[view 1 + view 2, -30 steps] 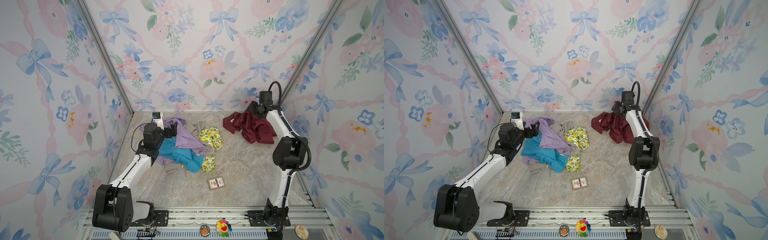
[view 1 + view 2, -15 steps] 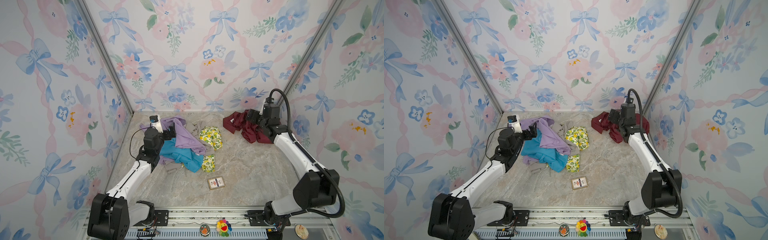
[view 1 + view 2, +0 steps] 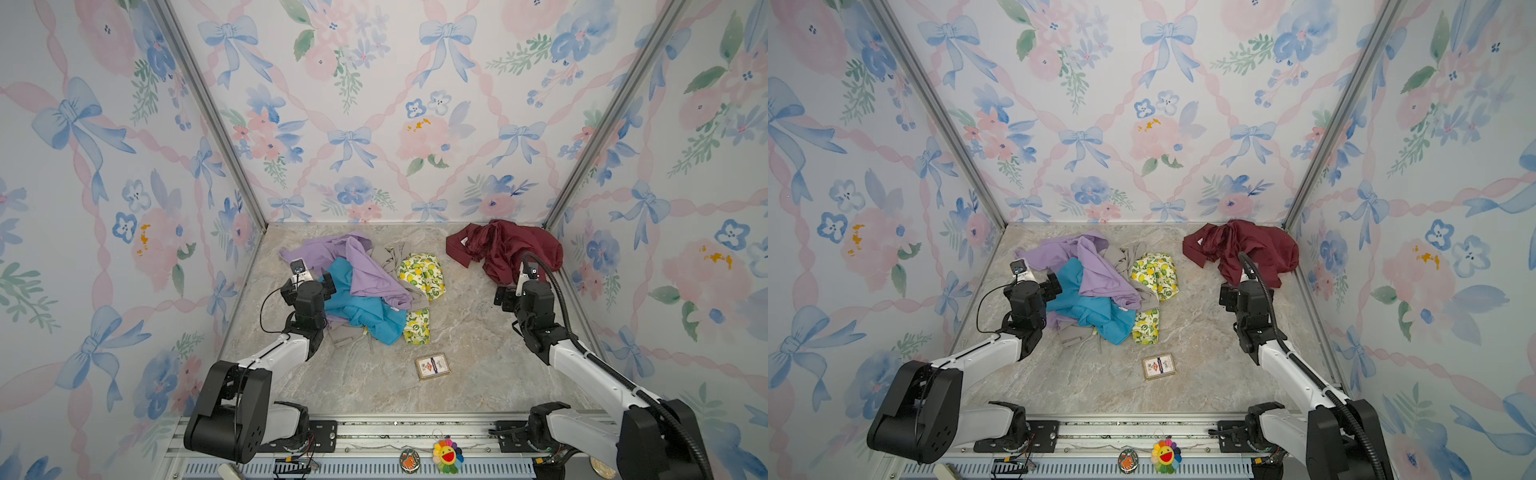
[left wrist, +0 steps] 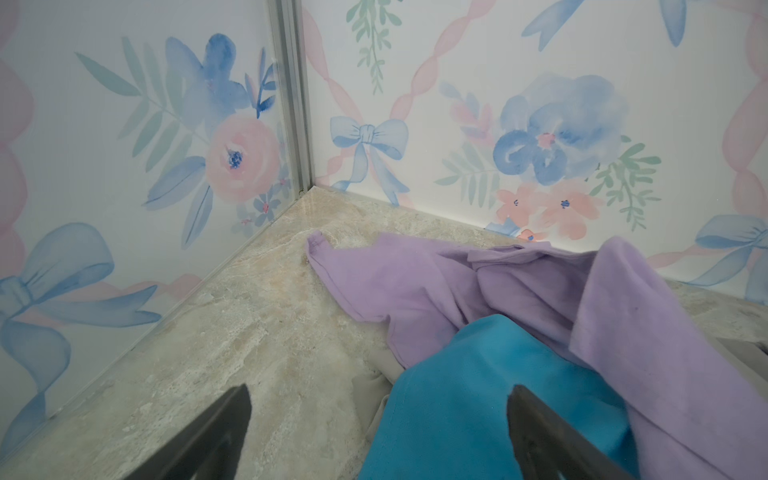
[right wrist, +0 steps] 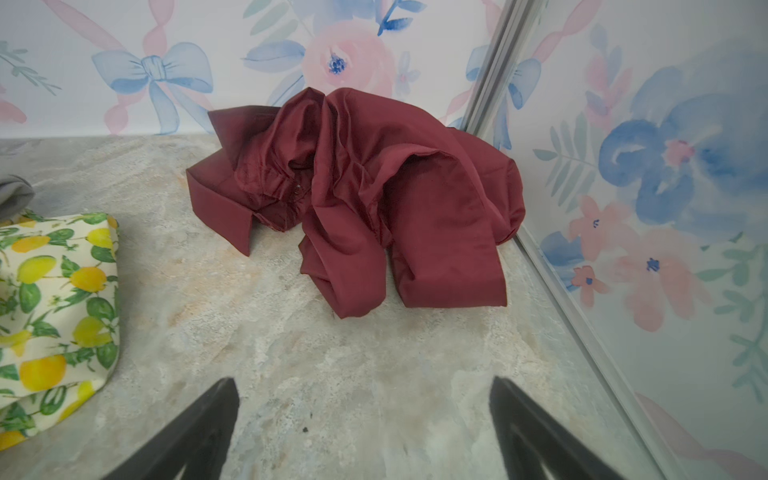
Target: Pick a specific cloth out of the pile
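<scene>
Maroon woven fabric with a faint sheen: in both top views the shirt [image 3: 505, 249] lies crumpled in the back right corner of the table [image 3: 465, 345], against the wall [image 3: 478, 166] and well apart from the pile [image 3: 365, 286]. The right gripper [image 3: 517, 295] hangs just short of its near edge, jaws spread wide, holding nothing. The left gripper [image 3: 309, 289] sits at the pile's left edge, equally wide and empty.

The left wrist view shows the lilac garment [image 4: 436, 286], the teal garment [image 4: 478, 395] and some grey-beige cloth ahead of its spread fingers [image 4: 220, 432]; the shirt is not in it.

The right wrist view shows bare table between the open jaws and the shirt. Two rounded folds [image 5: 345, 291] point toward the gripper, a flat flap [image 5: 224, 199] lies to one side, and a button [image 5: 297, 189] sits in the gathered middle.

The shirt looks light, limp and probably slippery. A single layer could slide from the pads, and the rest would trail and unfurl on lifting. The nearer doubled fold, or the bunched ridge on top, seems the best hold, since several layers can be pinched there. The flap lies too flat on the table to pinch cleanly.
</scene>
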Controlling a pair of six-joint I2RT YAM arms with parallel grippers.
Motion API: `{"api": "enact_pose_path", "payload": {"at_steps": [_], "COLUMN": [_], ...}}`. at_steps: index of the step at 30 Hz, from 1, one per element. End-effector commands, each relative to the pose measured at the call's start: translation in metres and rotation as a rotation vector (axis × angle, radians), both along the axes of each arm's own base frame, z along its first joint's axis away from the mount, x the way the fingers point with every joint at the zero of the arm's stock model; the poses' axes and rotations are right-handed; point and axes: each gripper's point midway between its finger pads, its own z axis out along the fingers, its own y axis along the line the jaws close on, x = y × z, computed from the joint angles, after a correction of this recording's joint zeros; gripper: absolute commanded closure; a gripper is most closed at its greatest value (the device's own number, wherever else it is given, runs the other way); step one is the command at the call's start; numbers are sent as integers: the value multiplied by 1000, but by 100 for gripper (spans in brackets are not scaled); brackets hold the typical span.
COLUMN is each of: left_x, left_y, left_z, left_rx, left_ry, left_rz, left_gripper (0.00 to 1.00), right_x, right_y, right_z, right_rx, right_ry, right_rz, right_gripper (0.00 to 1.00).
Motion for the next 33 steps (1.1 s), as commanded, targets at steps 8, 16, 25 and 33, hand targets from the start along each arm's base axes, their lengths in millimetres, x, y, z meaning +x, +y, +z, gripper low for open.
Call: {"api": "enact_pose_path", "payload": {"at_steps": [8,16,25,33], "left_x": [-6,-11,-31,-25], "left_y": [25,5,-4,3], "left_z": [-4,-33,-35,-40], "left_rx": [11,114,155,111], "left_ry": [-64,-19,-131,-112], "left_rz": [53,-50,-94,-107], "left_gripper": [2,2,2,2], "right_x": [0,19,29,45], "right_y": [-15,-13,-14,-13], "right_z": [-12,-30,-53,-59], "right_rx": [-56,-46,11,45], "right_ry": [-169,-196,-163,-87], "right_rz": [-31,-1,39,72], "right_gripper": [3,3,3,3]}}
